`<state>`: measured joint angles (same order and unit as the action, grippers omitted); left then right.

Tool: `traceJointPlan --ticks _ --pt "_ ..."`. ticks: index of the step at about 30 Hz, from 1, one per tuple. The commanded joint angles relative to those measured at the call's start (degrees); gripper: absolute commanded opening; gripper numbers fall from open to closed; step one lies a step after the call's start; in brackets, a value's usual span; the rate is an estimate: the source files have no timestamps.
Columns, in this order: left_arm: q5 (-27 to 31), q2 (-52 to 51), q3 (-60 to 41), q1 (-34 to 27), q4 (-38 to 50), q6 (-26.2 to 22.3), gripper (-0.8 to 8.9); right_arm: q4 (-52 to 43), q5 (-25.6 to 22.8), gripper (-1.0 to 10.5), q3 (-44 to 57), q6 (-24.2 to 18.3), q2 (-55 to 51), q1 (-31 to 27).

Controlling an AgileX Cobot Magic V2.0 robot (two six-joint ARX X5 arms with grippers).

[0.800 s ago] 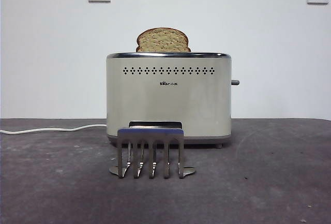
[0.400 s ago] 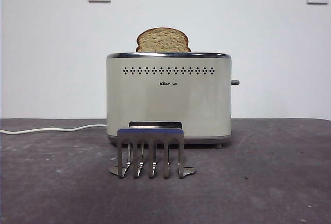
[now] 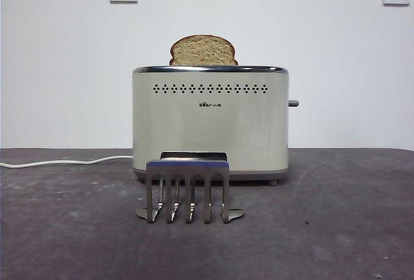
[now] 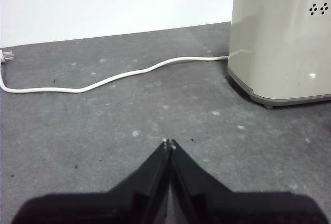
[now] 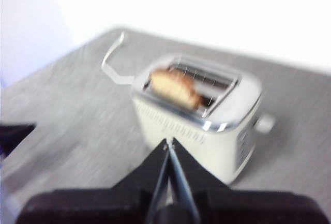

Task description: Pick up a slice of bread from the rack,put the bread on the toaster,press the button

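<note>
The bread [image 3: 203, 50] stands in the toaster [image 3: 210, 125], its domed top showing at 12 o'clock above the rim. The rack [image 3: 187, 189], at 6 o'clock before the toaster, holds nothing. The left gripper [image 4: 168, 143] hangs low over the table [image 3: 336, 228] with jaws together; the right gripper [image 5: 168, 142], jaws also together, hangs above the toaster.

The toaster [image 3: 210, 121] stands upright on the dark grey table, a boxy cream-white body with a chrome top rim, a band of small vent holes and a small dark logo on its broad face. The slice of bread [image 3: 203, 50] sits upright in a top slot, its domed, speckled tan upper part with dark brown crust rising above the rim. The button [image 3: 293, 103], a short dark grey knob, juts sideways from the toaster's narrow side, high up. The rack [image 3: 188, 189], shiny metal with arched prongs and a bluish flat top bar, stands empty just before the toaster.
</note>
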<state>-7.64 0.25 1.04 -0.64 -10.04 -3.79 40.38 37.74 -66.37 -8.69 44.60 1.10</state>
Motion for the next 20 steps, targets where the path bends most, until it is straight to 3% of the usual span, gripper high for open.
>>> traceJointPlan --ticks 1,5,10,20 --pt "0.07 -0.13 -0.83 -0.17 0.11 0.44 -0.04 -5.22 -5.7 0.0 6.73 3.23 -5.88 -1.2" --pt "0.09 -0.13 -0.83 -0.17 0.11 0.44 -0.04 -12.74 -17.27 0.0 17.86 5.22 -15.02 -1.86" --pt "0.09 -0.13 -0.83 -0.17 0.11 0.44 -0.04 -22.58 -24.79 0.0 33.22 7.78 -25.4 -1.86" --pt "0.09 -0.13 -0.83 -0.17 0.11 0.44 -0.04 -29.48 -30.86 0.0 56.5 12.35 -39.82 -1.84"
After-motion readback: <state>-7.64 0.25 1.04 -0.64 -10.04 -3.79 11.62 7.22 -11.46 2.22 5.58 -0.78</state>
